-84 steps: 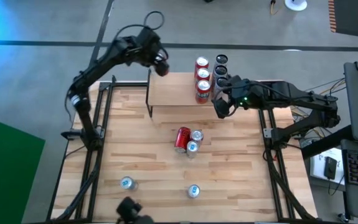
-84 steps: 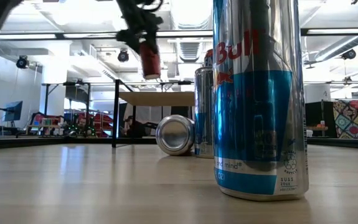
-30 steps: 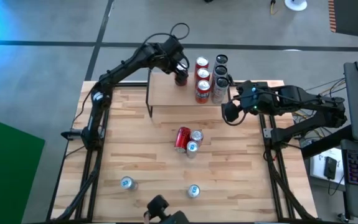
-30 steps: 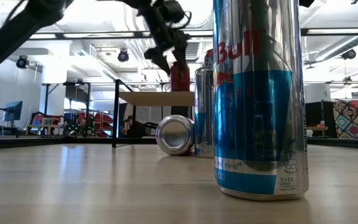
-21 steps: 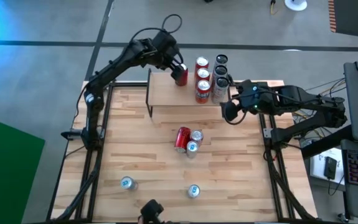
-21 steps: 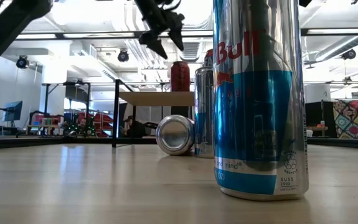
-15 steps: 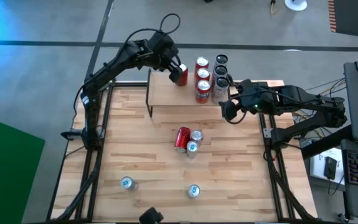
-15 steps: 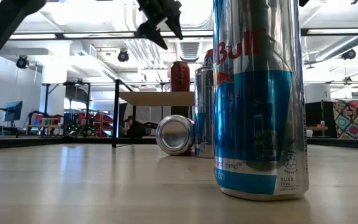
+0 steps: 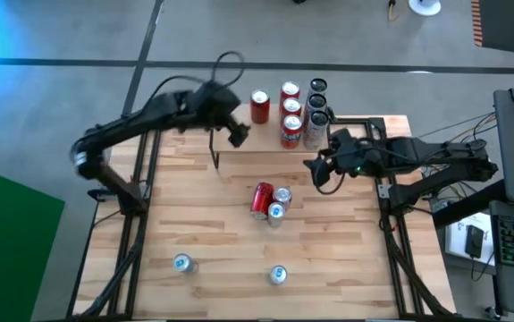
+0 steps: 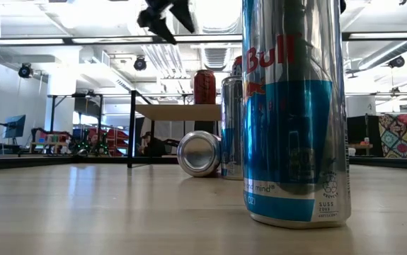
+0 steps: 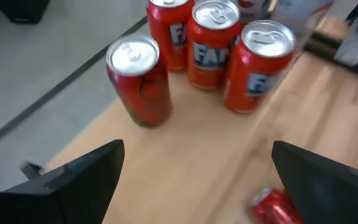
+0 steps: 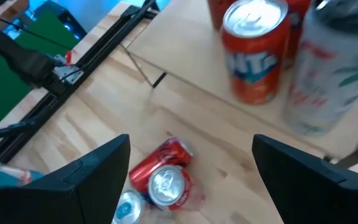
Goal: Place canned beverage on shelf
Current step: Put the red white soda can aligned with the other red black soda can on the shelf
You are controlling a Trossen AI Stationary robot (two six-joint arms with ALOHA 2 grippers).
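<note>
The red can (image 9: 259,105) stands upright on its base on the far part of the shelf (image 9: 257,141), left of its middle, free of both grippers; the left wrist view shows this can (image 11: 140,79) too. Beside it on the shelf stand three orange-red cans (image 9: 290,109) and a row of silver cans (image 9: 316,105). My left gripper (image 9: 237,134) hangs open above the shelf's left end, clear of the red can. My right gripper (image 9: 315,170) is open at the shelf's near right corner, above the table. Its fingers (image 12: 98,174) hold nothing.
A red can (image 9: 262,199) lies on its side mid-table, with two silver cans (image 9: 279,203) against it. Two blue-topped cans (image 9: 182,263) (image 9: 277,275) stand near the front edge; one (image 10: 295,106) fills the low view. Bare wood lies left and right of them.
My left gripper has let go of the red can, which stays upright on the far part of the shelf, left of its middle. It has risen and drawn back toward the table's left and near side. My right gripper has shifted a little toward the table's middle.
</note>
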